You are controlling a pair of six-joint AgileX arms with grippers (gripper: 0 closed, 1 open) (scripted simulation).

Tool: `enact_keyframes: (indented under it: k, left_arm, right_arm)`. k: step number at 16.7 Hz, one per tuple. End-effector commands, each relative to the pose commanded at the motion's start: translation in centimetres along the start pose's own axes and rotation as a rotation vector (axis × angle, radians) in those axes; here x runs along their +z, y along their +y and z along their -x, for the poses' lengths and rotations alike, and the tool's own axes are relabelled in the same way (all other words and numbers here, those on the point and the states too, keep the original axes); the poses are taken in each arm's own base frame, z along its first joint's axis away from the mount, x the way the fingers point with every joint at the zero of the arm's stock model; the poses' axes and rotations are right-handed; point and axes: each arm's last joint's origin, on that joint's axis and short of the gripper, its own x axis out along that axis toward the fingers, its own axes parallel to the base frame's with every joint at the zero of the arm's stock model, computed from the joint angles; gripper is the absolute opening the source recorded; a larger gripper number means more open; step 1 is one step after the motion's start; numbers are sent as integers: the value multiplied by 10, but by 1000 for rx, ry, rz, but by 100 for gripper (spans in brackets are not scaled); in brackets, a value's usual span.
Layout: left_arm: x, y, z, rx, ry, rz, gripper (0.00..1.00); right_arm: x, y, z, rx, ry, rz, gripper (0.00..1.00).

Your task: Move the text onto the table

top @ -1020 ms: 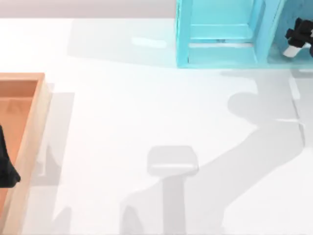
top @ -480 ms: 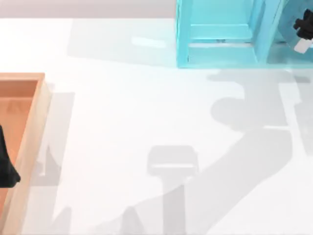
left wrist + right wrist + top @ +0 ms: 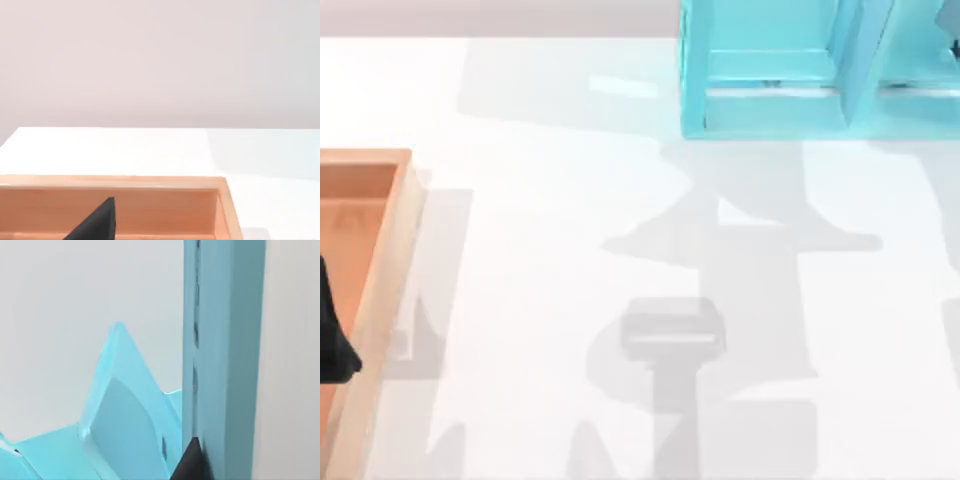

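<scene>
White and glossy, the table [image 3: 550,250] spreads wide under broad grey shadows; a cyan shelf unit [image 3: 770,70] stands at its far edge toward the right; an orange-brown wooden tray [image 3: 380,290] sits at the left side; the left gripper [image 3: 332,340] hangs dark over the tray, and whether it is clenched or released I cannot tell; the right wrist view presses close to a teal upright [image 3: 225,355] among the shelf's panels, a dark fingertip [image 3: 187,462] touching it; I cannot tell where the text lies
</scene>
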Motion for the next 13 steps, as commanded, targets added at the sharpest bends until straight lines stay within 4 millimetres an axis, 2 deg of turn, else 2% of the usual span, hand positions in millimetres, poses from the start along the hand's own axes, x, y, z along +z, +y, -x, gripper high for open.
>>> enact_keyframes:
  k: [3,6,8,13]
  left_arm:
    - [0,0,0,0,0,0,100]
    - [0,0,0,0,0,0,100]
    - [0,0,0,0,0,0,100]
    - [0,0,0,0,0,0,100]
  right_arm:
    - [14,11,47,5,-5,-1,0]
    - [16,15,75,4,4,-4,0]
    - [16,16,82,4,6,-5,0]
    - [14,17,80,4,13,-5,0]
